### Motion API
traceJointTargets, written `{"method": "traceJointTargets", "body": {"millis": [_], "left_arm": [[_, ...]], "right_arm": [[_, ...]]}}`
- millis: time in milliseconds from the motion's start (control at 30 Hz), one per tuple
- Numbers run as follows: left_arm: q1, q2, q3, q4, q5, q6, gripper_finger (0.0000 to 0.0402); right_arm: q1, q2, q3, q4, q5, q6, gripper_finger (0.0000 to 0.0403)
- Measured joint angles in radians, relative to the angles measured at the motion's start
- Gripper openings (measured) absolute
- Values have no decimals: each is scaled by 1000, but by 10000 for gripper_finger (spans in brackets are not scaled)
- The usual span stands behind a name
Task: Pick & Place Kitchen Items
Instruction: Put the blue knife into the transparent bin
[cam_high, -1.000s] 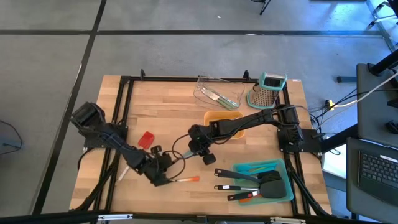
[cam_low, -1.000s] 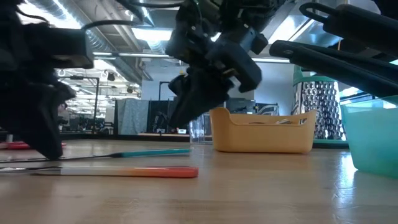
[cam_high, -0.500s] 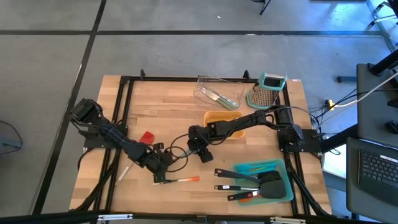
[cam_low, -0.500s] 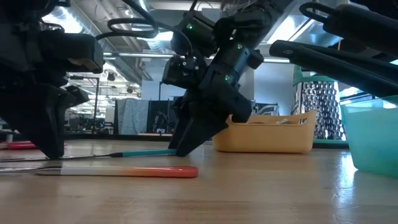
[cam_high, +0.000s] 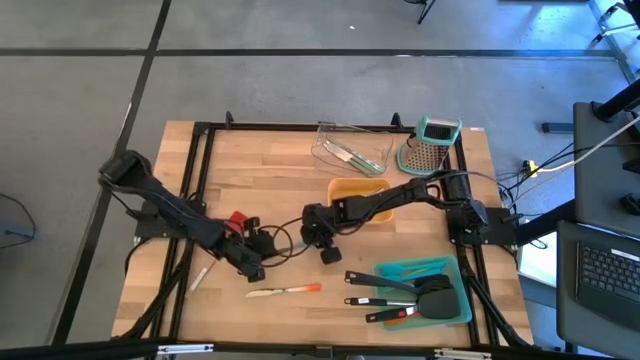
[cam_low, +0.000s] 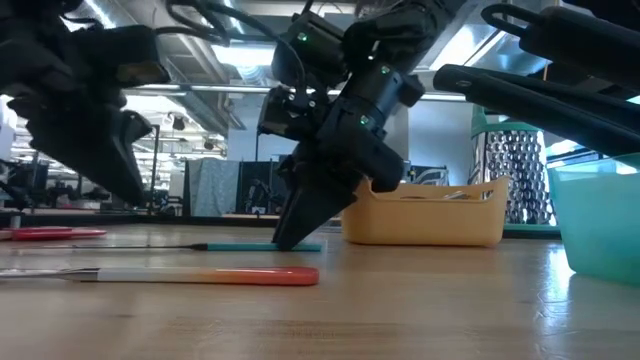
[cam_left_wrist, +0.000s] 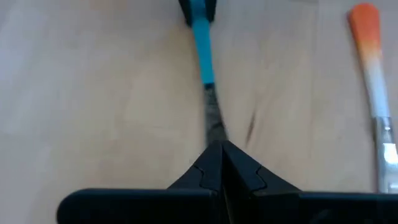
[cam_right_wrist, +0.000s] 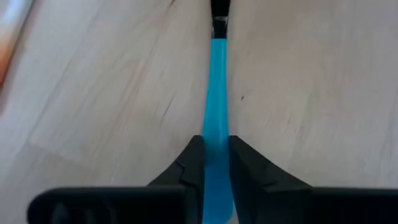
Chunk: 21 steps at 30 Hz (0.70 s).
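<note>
right gripper (cam_right_wrist: 214, 163) fingers pinching teal handle of thin tool (cam_right_wrist: 216, 87) lying flat mid-bench, left gripper (cam_left_wrist: 221, 163) fingers pressed together, empty, raised above the table, orange-handled knife (cam_high: 283, 291) just beside

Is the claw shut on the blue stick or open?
Shut. In its wrist view, the right claw has both fingers pressed against the thin teal-handled utensil, which lies flat on the wooden table.
</note>
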Motion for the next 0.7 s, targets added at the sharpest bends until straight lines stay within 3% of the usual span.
{"method": "traceJointTargets", "body": {"millis": [233, 433, 700], "left_arm": [[0, -51, 0, 1, -122, 33, 1], [6, -43, 1, 8, -61, 10, 1], [-1, -45, 2, 11, -93, 6, 1]], "right_arm": [[-3, 1, 0, 3, -34, 84, 46], [-12, 1, 0, 4, -91, 161, 36], [-12, 0, 4, 8, -124, 154, 41]]}}
